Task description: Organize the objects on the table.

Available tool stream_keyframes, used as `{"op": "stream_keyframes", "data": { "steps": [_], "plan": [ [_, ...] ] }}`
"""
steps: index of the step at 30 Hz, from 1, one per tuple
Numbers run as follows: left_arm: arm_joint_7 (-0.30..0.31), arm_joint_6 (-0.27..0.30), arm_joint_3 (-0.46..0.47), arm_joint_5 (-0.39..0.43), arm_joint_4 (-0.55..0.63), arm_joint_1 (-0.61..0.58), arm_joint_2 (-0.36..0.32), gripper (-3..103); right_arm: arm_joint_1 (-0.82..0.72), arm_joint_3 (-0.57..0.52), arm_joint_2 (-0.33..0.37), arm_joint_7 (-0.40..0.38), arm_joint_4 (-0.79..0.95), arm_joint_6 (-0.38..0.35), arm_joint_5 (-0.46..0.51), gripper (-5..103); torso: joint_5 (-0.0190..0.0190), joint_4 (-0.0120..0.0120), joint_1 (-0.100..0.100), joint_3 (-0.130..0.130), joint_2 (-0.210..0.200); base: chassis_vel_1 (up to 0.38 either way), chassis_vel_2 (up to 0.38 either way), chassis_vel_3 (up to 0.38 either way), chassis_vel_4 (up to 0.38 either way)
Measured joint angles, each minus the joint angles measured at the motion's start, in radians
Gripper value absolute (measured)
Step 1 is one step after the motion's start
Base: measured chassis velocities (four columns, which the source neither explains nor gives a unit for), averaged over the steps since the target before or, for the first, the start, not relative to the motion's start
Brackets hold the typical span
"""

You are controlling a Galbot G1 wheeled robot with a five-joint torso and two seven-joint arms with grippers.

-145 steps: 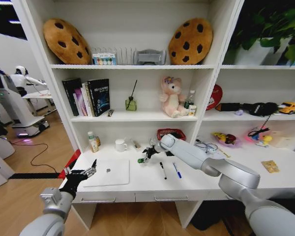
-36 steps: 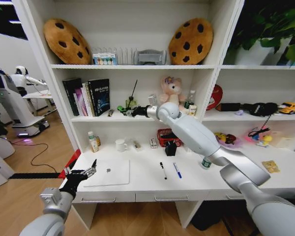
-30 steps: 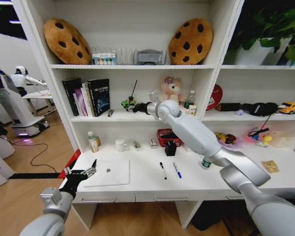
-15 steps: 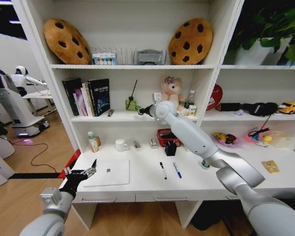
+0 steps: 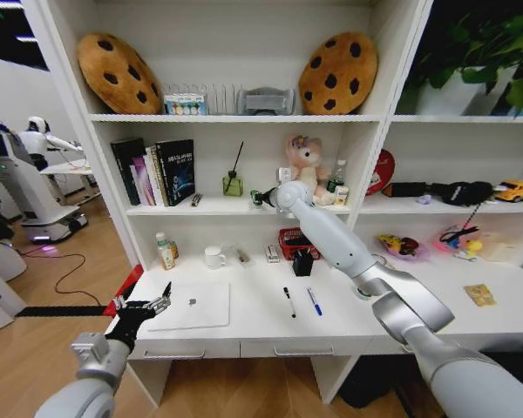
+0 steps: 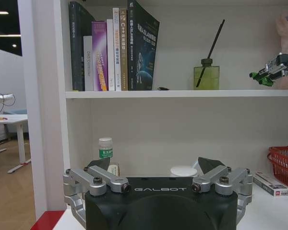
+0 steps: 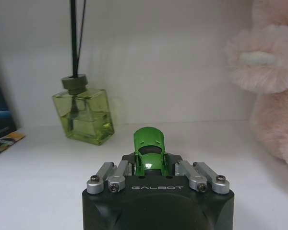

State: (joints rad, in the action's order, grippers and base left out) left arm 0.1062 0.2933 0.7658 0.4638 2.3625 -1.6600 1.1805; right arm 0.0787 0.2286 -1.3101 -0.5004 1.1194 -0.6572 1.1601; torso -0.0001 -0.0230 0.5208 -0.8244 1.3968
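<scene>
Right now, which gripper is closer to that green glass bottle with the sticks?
Right. The right gripper, holding the green toy car, is beside the reed diffuser; the left gripper hangs below, by the desk's edge.

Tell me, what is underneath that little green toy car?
The small green toy car sits between the right gripper fingers above the white shelf board; its underside is hidden.

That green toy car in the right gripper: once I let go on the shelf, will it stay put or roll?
The green toy car, pinched in the right gripper, looks small and hard, so probably light and stiff. Its glossy shell may be slippery. If its wheels turn, it could roll on the smooth white shelf. The diffuser bottle and pink plush stand on either side of it.
</scene>
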Motion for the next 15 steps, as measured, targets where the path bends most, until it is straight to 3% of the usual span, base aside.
{"op": "stream_keyframes", "data": {
  "steps": [4, 10, 15],
  "plan": [
    [0.0, 0.0, 0.0, 0.0, 0.0, 0.0, 0.0, 100, 0.008, -0.013, -0.03, 0.049, -0.088, 0.03, -0.088, 33, 0.0, 0.0, 0.0, 0.0, 0.0, 0.0, 0.0, 0.0, 0.0],
    [0.0, 0.0, 0.0, 0.0, 0.0, 0.0, 0.0, 100, 0.013, -0.019, -0.043, 0.053, -0.113, 0.032, -0.105, 32, 0.0, 0.0, 0.0, 0.0, 0.0, 0.0, 0.0, 0.0, 0.0],
    [0.0, 0.0, 0.0, 0.0, 0.0, 0.0, 0.0, 100, 0.015, -0.012, -0.041, 0.052, -0.101, 0.029, -0.111, 47, 0.0, 0.0, 0.0, 0.0, 0.0, 0.0, 0.0, 0.0, 0.0]
  ]
}}
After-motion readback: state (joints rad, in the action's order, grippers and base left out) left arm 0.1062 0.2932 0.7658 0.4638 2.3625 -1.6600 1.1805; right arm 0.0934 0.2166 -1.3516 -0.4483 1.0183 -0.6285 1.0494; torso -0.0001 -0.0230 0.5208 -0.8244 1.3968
